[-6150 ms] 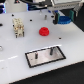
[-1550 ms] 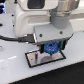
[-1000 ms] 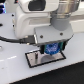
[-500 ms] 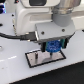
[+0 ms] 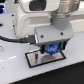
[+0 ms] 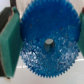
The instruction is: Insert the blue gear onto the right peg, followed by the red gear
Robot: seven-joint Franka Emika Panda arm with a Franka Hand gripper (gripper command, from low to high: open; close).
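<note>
My gripper [image 5: 51,49] is shut on the blue gear [image 5: 51,48] and holds it flat, just above the grey black-rimmed plate [image 5: 34,60]. In the wrist view the blue gear [image 6: 47,25] fills the frame between the two green pads [image 6: 10,42]. A dark round spot sits in its central hole [image 6: 48,44]; I cannot tell whether that is the right peg. In the exterior view the gripper and gear cover the right peg. The red gear is out of view.
The white arm body [image 5: 30,20] fills the upper part of the exterior view. A black cable [image 5: 10,37] runs along the exterior view's left. The white table [image 5: 15,72] surrounds the plate.
Six seconds ago the arm was back from the plate and the red gear lay on the table. Over the last second the gripper has stayed over the plate with the blue gear, barely moving.
</note>
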